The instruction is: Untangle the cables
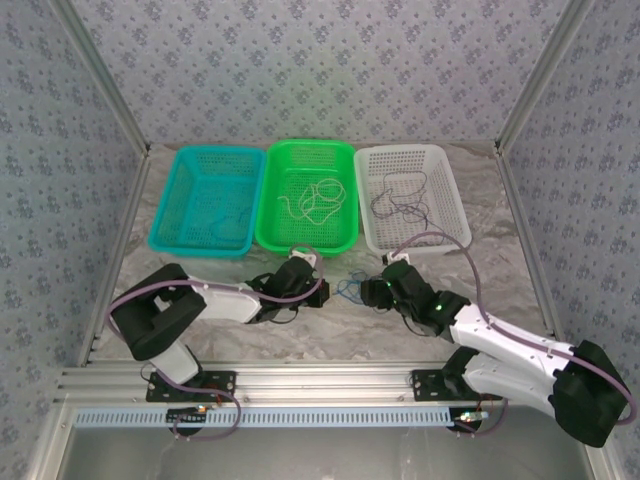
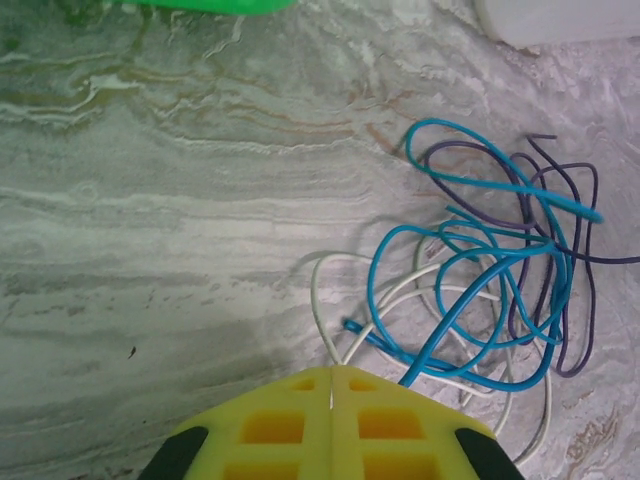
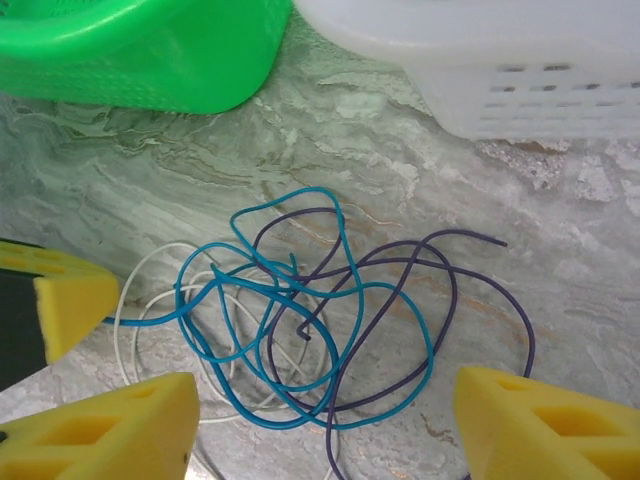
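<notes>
Marble-patterned table (image 1: 505,290) stands between patterned walls, with a teal basket (image 1: 215,150), a green basket (image 1: 310,146) and a white basket (image 1: 400,150) in a row at the back. On the bare surface just in front of the green and white baskets lie the cables (image 2: 487,250): blue, dark purple and white strands looped through one another. The left gripper (image 2: 332,375) has its yellow fingers pressed together at the edge of the tangle. A blue strand runs up to the tips, and I cannot tell if it is pinched. The right gripper (image 3: 325,400) is spread wide, with one finger on each side of the tangle. More thin strands lie loose inside the green and white baskets.
</notes>
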`<move>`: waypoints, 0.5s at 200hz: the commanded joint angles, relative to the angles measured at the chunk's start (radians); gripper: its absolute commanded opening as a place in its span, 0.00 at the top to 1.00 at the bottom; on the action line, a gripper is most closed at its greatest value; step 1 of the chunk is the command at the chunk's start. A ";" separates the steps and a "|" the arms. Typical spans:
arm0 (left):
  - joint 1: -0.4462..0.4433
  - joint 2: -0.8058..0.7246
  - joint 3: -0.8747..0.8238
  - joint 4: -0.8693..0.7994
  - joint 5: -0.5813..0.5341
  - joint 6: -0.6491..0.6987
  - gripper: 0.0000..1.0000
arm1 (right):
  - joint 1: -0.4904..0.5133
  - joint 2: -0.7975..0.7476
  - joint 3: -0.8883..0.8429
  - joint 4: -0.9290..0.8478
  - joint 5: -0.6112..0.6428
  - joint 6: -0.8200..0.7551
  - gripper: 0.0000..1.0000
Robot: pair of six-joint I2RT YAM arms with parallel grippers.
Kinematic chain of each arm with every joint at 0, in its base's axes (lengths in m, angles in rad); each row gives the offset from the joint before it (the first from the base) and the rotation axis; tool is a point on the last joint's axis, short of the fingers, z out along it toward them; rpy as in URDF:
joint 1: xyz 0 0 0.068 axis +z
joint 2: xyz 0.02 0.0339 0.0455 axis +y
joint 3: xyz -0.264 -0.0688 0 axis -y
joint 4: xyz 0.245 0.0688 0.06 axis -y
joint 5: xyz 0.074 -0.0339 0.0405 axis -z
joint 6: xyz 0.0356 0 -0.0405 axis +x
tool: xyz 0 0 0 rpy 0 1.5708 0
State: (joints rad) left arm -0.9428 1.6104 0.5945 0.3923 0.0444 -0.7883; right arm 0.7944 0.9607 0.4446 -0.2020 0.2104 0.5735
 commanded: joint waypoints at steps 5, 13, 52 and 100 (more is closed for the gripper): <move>-0.021 -0.082 0.054 -0.063 -0.024 0.074 1.00 | 0.040 -0.002 -0.015 0.024 0.055 -0.045 0.16; -0.023 -0.100 0.067 -0.090 -0.029 0.092 1.00 | 0.058 0.001 -0.014 0.028 0.079 -0.059 0.15; -0.028 -0.173 0.122 -0.236 -0.014 0.164 1.00 | 0.085 0.050 0.007 0.061 0.127 -0.080 0.14; -0.029 -0.238 0.201 -0.484 -0.003 0.276 1.00 | 0.086 0.134 0.056 0.076 0.135 -0.100 0.13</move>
State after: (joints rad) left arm -0.9653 1.4052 0.7284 0.0978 0.0360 -0.6075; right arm 0.8734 1.0752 0.4534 -0.1486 0.3149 0.5022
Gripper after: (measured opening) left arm 0.042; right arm 0.862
